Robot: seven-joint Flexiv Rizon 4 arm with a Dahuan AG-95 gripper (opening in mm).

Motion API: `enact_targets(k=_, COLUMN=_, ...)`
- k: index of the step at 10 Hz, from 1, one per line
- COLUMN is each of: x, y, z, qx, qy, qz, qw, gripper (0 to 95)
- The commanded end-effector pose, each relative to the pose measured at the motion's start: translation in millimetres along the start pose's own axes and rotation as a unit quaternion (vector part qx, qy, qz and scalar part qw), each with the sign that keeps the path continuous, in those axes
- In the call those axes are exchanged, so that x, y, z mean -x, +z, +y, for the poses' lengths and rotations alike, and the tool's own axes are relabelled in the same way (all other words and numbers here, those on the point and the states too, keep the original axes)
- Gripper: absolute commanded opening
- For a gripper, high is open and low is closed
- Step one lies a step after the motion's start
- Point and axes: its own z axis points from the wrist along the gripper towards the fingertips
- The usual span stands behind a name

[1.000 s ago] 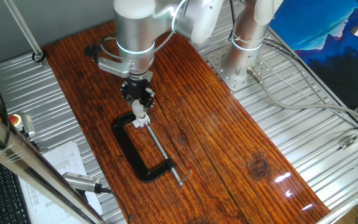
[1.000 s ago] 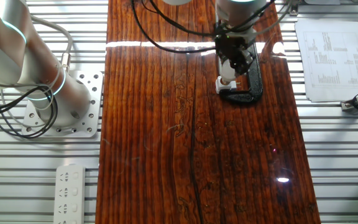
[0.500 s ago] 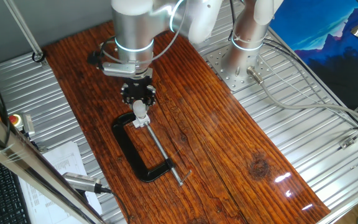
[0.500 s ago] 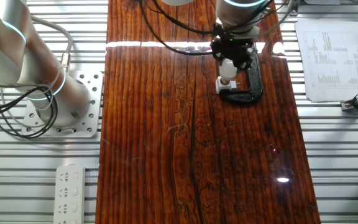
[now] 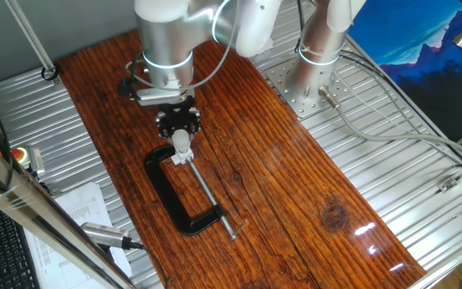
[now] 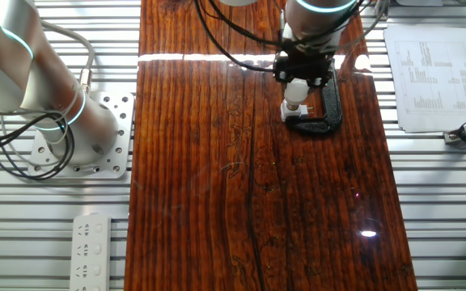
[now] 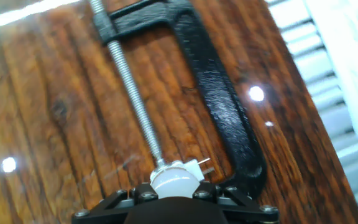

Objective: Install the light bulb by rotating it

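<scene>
The light bulb (image 5: 182, 143) stands straight up on the little white socket (image 5: 184, 156), which a black clamp (image 5: 172, 196) holds down on the wooden table (image 5: 295, 201). The gripper (image 5: 178, 125) is right on top of the bulb, and its black fingers (image 6: 282, 69) seem to hug the round top, though I cannot tell how tight. The bulb's long way runs straight up into the hand, so I think a turn spins it down into the socket.

Arm vertical, tool (image 5: 181, 133) pointing down, fingers closed
</scene>
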Motion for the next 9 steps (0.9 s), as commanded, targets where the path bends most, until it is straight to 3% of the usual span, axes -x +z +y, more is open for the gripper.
enact_targets(k=1, x=-6.3, y=1.9, z=8.9, qx=-0.013, qy=-0.046, qz=-0.011, qw=0.9988, gripper=38.0)
enact_targets(k=2, x=-6.5, y=2.0, z=9.0, qx=-0.015, qy=-0.049, qz=-0.022, qw=0.9984, gripper=38.0)
enact_targets(k=3, x=-6.1, y=1.6, z=8.7, qx=-0.026, qy=-0.060, qz=-0.022, qw=0.9976, gripper=38.0)
enact_targets(k=6, x=-5.9, y=2.5, z=8.0, qx=-0.024, qy=-0.070, qz=-0.019, qw=0.9971, gripper=38.0)
enact_targets(k=7, x=-6.1, y=2.8, z=7.9, qx=-0.024, qy=-0.073, qz=-0.018, qw=0.9969, gripper=19.0)
enact_targets(k=9, x=-7.4, y=2.2, z=7.0, qx=-0.025, qy=-0.079, qz=-0.017, qw=0.9964, gripper=19.0)
